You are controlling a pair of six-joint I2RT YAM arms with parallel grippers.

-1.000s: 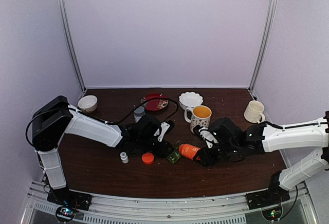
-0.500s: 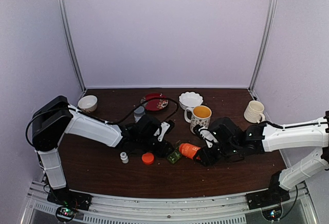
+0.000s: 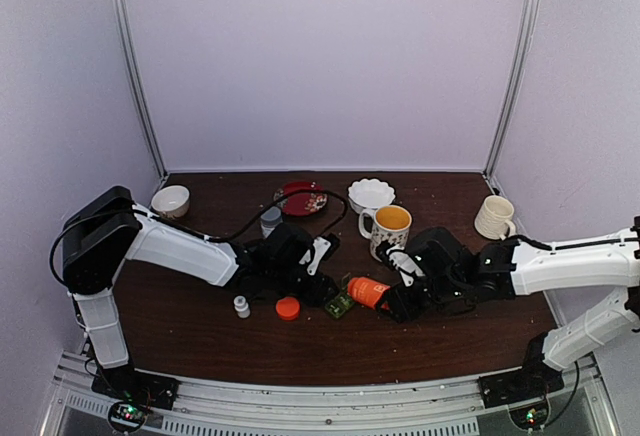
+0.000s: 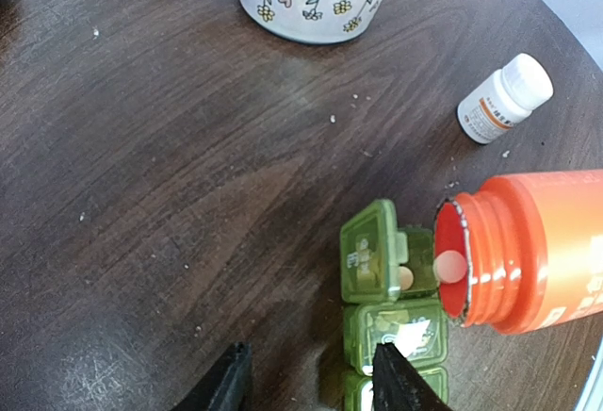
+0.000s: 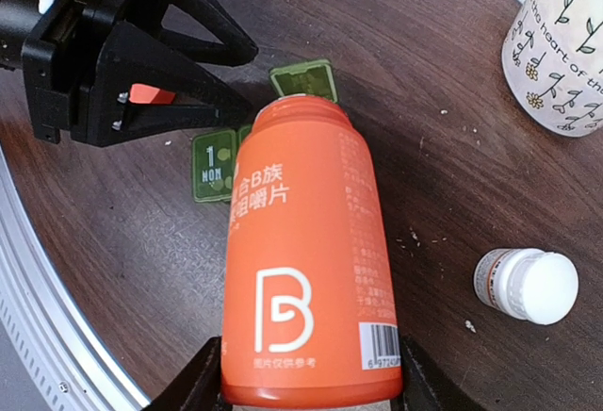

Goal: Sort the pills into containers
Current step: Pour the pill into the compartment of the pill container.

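The dark-green pill box (image 4: 391,321) lies on the table, its end lid (image 4: 369,262) hinged open. It also shows in the top view (image 3: 338,304) and the right wrist view (image 5: 215,168). One pill (image 4: 405,277) lies in the open compartment and another pill (image 4: 450,265) sits at the mouth of the orange bottle (image 4: 532,246). My right gripper (image 5: 311,387) is shut on that bottle (image 5: 306,270) and holds it tipped with its mouth over the open compartment. My left gripper (image 4: 311,387) is open, with one finger (image 4: 396,378) over the box's closed lids.
The patterned mug (image 3: 390,228) stands just behind the box. A small white capped bottle (image 4: 504,100) is near it and another (image 3: 241,306) is to the left, beside the orange cap (image 3: 288,308). A white bowl (image 3: 371,194), red plate (image 3: 300,198) and cream mug (image 3: 494,217) stand further back.
The right gripper with the orange bottle has shifted very slightly; the left arm and the pill box have not moved.
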